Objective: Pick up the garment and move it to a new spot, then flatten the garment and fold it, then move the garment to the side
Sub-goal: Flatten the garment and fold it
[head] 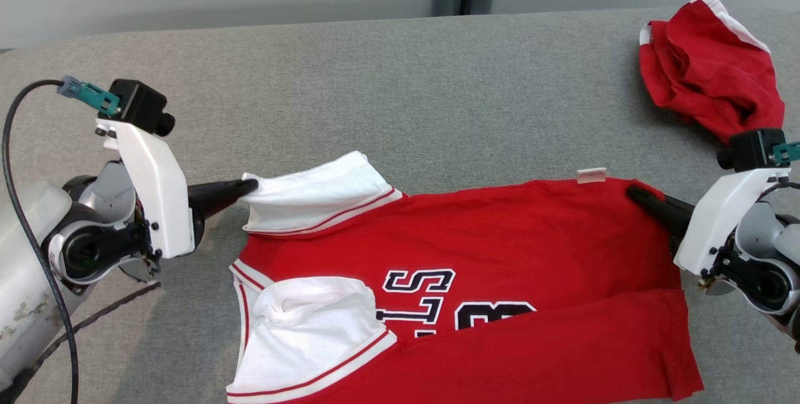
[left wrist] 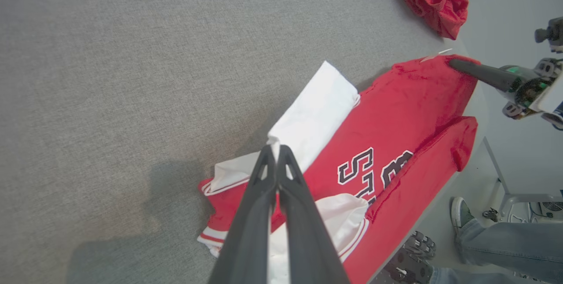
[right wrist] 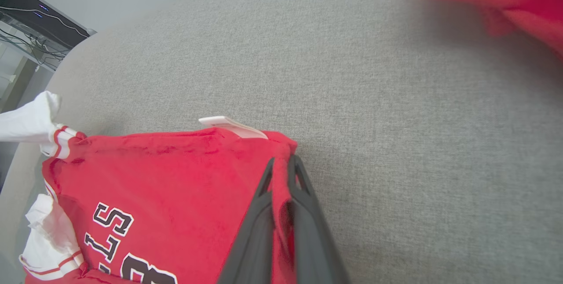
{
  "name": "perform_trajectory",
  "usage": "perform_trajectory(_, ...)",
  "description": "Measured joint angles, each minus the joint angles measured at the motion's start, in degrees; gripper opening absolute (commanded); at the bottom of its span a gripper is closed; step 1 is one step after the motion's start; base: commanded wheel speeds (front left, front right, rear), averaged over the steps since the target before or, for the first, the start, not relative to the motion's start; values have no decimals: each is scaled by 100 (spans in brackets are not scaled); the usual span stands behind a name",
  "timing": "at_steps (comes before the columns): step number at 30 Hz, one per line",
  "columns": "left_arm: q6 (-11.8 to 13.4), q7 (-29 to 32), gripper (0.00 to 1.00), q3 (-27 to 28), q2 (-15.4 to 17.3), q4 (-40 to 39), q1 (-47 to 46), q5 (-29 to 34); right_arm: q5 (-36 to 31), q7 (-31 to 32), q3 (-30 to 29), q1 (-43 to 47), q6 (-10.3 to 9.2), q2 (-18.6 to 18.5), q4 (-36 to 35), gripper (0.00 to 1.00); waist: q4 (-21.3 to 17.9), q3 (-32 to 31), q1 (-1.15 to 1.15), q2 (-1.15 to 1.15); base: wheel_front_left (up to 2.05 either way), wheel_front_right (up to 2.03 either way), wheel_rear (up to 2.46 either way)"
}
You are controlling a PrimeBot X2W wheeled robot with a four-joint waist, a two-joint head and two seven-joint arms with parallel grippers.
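You have the red jersey [head: 512,235] spread on the grey padded table [head: 437,97], its near long edge folded up over the lettering. Your left gripper [head: 253,186] is pinched tight on the tip of the far white sleeve [head: 312,194]. Your right gripper [head: 631,192] is clamped on the far hem corner, just beside the white label [head: 591,174]. A second red garment [head: 706,72] lies bunched at far right, apart from the jersey.

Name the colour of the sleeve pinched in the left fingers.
The sleeve is white with thin red stripes along its cuff, clearest in the head view.
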Motion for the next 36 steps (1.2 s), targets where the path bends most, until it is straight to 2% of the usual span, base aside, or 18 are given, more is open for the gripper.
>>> perform_trajectory(17, 42, 722, 0, -285, 304, -643, 463, -470, 33, 282, 54, 309, 0, -399, -265, 0, 284, -378, 0, 0, 0, 0, 0)
perform_trajectory(20, 74, 831, 0, -290, 378, -744, 478, -594, 116, 522, 65, 323, 0, -463, -338, 0, 277, -403, 0, 0, 0, 0, 0)
perform_trajectory(21, 181, 991, 0, -332, 527, -973, 602, -697, 447, 1203, 68, 232, 0, -633, -380, 0, 245, -446, 0, 0, 0, 0, 0)
perform_trajectory(22, 203, 1023, 0, -346, 539, -1017, 680, -749, 453, 1314, 70, 200, 0, -678, -383, 0, 237, -467, 0, 0, 0, 0, 0)
perform_trajectory(27, 277, 1131, 0, -428, 586, -1101, 832, -849, 396, 1505, 92, 159, 0, -724, -367, 0, 217, -541, 0, 0, 0, 0, 0)
perform_trajectory(36, 356, 1223, 0, -474, 758, -1339, 1061, -1054, 264, 1445, 102, 242, 0, -665, -313, 0, 210, -602, 0, 0, 0, 0, 0)
